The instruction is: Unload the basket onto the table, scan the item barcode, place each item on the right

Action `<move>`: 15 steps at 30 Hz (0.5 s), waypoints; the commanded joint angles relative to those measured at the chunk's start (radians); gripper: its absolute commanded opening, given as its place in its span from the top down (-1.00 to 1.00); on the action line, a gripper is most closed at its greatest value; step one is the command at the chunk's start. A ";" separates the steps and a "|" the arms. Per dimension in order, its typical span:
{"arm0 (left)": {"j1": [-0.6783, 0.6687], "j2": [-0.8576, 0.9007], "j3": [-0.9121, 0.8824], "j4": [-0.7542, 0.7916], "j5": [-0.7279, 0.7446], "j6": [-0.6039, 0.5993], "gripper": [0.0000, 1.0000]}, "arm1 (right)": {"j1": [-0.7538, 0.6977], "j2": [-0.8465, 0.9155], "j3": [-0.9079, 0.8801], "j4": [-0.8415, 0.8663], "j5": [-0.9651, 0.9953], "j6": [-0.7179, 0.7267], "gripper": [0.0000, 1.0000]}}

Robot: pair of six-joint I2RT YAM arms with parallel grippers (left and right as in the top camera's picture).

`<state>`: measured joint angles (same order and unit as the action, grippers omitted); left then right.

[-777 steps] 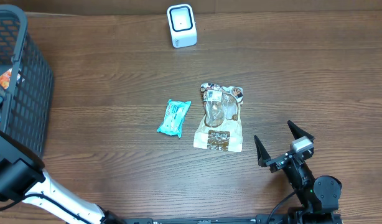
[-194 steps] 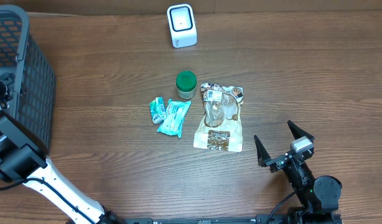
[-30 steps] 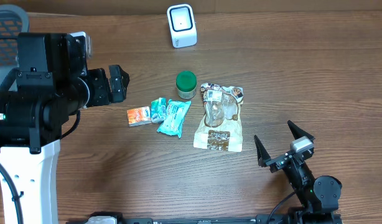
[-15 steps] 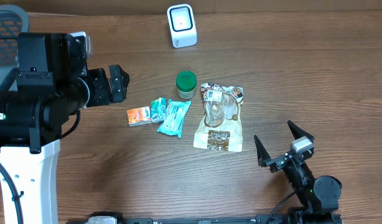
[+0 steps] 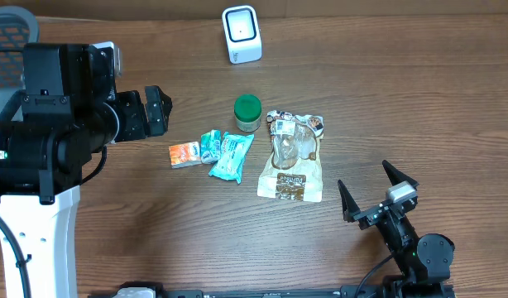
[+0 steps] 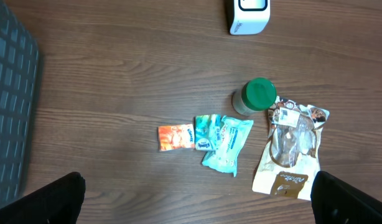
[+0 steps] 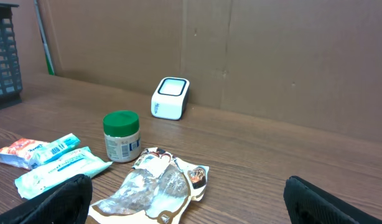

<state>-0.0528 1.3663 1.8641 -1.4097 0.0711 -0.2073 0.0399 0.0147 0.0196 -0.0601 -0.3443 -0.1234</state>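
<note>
Several items lie mid-table: an orange packet (image 5: 184, 154), a small teal packet (image 5: 209, 146), a larger teal packet (image 5: 231, 156), a green-lidded jar (image 5: 247, 113) and a clear-and-gold pouch (image 5: 292, 157). The white scanner (image 5: 242, 34) stands at the far edge. My left gripper (image 5: 158, 110) hangs open, high over the table left of the items, and holds nothing. From its wrist the orange packet (image 6: 175, 137) and the jar (image 6: 259, 93) show far below. My right gripper (image 5: 363, 178) rests open near the front right, with the pouch (image 7: 157, 186) just ahead of it.
A dark mesh basket (image 6: 10, 112) stands at the table's left end, partly hidden by my left arm in the overhead view. A cardboard wall (image 7: 272, 56) closes off the far side behind the scanner (image 7: 170, 98).
Nothing has moved in the last second. Since the oldest frames the jar, the small teal packet and the orange packet have appeared on the table, and my left arm has left the basket.
</note>
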 commanded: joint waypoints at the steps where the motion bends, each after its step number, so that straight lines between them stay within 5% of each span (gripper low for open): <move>1: -0.007 0.006 -0.001 0.000 0.008 0.001 -1.00 | -0.001 -0.012 -0.012 0.006 -0.006 0.007 -1.00; 15: -0.007 0.020 -0.003 0.014 0.008 -0.003 -0.99 | -0.001 -0.012 -0.012 0.007 -0.006 0.007 -0.99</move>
<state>-0.0528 1.3762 1.8641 -1.3918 0.0711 -0.2077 0.0399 0.0147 0.0196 -0.0601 -0.3447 -0.1234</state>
